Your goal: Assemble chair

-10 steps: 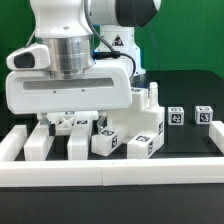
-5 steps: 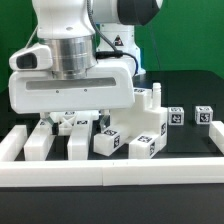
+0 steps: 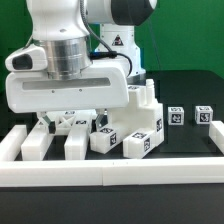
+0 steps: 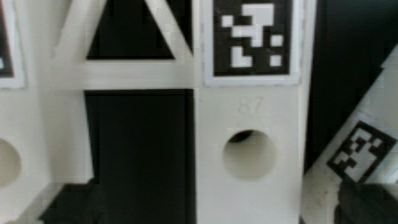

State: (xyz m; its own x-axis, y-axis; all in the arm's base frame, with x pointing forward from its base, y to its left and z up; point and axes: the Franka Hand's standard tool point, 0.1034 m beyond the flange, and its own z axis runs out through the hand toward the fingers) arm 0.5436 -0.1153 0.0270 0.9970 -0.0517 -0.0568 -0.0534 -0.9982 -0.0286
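Presently on view: one white arm (image 3: 70, 30) lowered over a black tabletop (image 3: 190, 85), its broad hand body hiding much of the work area. Jaws: wide apart, clamped on nothing. The two grey, black-tipped fingers (image 3: 72, 127) stand well apart, with their tips low and just behind the border rail (image 3: 110, 170) that runs along the near edge. Chair pieces (image 3: 135, 122): a huddle of white tagged parts on the tabletop, just beside the jaws toward the exterior view's right. Part of it shows in the gap between the fingers, under the hand body; whether any piece touches a finger cannot be told. Small blocks (image 3: 175, 116): two, each with a black-and-white tag, lying apart from the huddle further to the exterior view's right and well clear of the jaws. Wrist view: a barred frame (image 4: 134, 75) fills the picture at close range, with white bars over dark openings. One upright bar carries a tag (image 4: 251, 38) and, on the same bar, a round hole (image 4: 246, 155). A second tagged piece sits tilted at the picture's edge. The dark jaw tips show at the bottom left and right of this view.
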